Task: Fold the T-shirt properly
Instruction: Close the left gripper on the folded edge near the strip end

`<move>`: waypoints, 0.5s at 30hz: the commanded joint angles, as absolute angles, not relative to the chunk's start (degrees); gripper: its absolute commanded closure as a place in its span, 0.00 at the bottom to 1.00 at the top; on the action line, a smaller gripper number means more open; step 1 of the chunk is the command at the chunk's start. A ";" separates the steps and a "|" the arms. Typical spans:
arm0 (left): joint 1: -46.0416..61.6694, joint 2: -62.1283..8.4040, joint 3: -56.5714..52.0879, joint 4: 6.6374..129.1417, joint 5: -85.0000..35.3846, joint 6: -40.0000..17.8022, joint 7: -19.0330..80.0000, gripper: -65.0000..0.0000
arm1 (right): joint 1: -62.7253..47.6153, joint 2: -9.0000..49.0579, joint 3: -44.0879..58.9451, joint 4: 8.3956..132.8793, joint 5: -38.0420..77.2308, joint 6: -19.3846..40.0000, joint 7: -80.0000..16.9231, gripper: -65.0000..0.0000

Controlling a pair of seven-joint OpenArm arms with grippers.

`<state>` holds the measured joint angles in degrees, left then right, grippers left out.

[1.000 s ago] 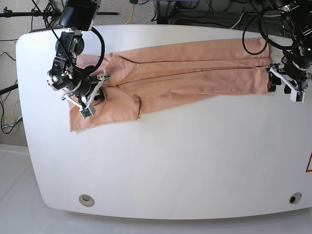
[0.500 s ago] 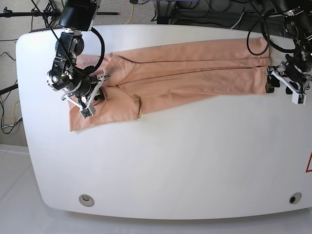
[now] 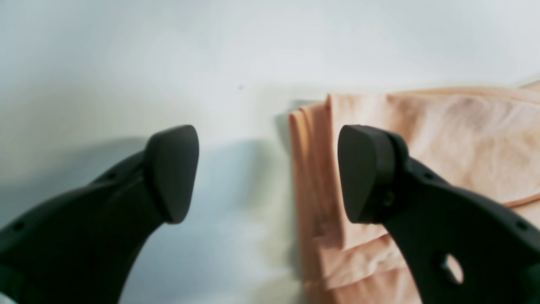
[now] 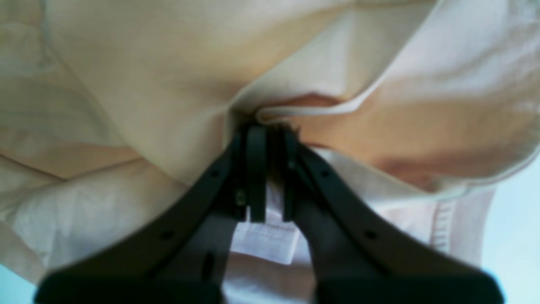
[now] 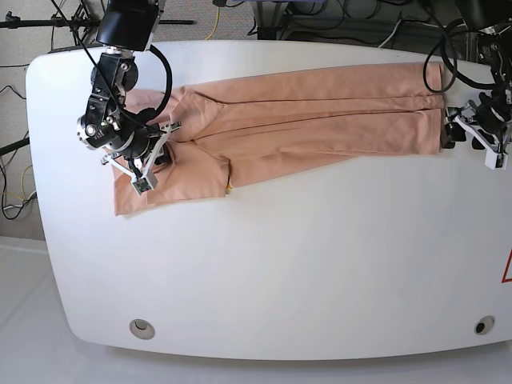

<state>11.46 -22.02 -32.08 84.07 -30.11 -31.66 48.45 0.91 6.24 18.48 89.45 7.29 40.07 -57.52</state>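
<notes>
Here the right gripper is pinching a fold of the T-shirt between nearly closed jaws, cloth bunching just beyond its tips. The left gripper is standing wide apart, holding nothing, the shirt's hem edge lying between its jaws on the white table.

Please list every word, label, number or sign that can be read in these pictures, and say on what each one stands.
No readable text in any view.
Table: part of a red triangular sign at its right edge, cut off by the frame; no letters show.
T-shirt: a small yellow speck at its lower edge, too small to read.
</notes>
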 commanded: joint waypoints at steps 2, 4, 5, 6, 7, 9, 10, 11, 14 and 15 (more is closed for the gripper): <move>11.48 -19.84 -32.19 86.55 -30.46 -31.92 47.29 0.24 | 1.38 6.60 18.68 89.98 6.42 40.00 -58.81 0.92; 11.65 -19.22 -32.21 86.85 -30.37 -31.97 47.29 0.25 | 1.40 6.58 18.67 90.00 6.43 40.00 -58.80 0.92; 11.75 -19.02 -32.24 87.00 -30.36 -31.97 47.31 0.25 | 1.42 6.56 18.68 90.01 6.43 40.00 -58.78 0.92; 11.86 -18.95 -32.21 87.16 -30.46 -32.00 47.29 0.25 | 1.42 6.55 18.64 90.01 6.44 40.00 -58.76 0.92; 11.98 -18.88 -32.18 87.32 -30.56 -32.03 47.28 0.26 | 1.41 6.54 18.59 90.00 6.45 40.00 -58.75 0.92; 12.13 -18.96 -32.18 87.41 -30.77 -32.11 47.19 0.27 | 1.43 6.50 18.58 90.10 6.52 40.00 -58.71 0.92; 11.97 -18.58 -32.17 86.93 -30.99 -32.17 47.39 0.29 | 1.45 6.56 18.58 90.14 6.49 40.00 -58.65 0.93; 11.81 -18.21 -32.16 86.45 -31.20 -32.23 47.60 0.30 | 1.48 6.61 18.59 90.17 6.47 40.00 -58.58 0.93; 11.83 -18.00 -32.16 86.29 -31.47 -32.13 47.30 0.38 | 1.48 6.59 18.61 90.21 6.55 40.00 -58.60 0.93; 11.82 -17.93 -32.14 86.25 -31.51 -32.09 47.18 0.40 | 1.50 6.60 18.61 90.22 6.55 40.00 -58.59 0.93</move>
<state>12.25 -17.45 -32.08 85.58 -30.06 -31.77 48.36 0.93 6.17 18.52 89.54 7.27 40.07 -57.54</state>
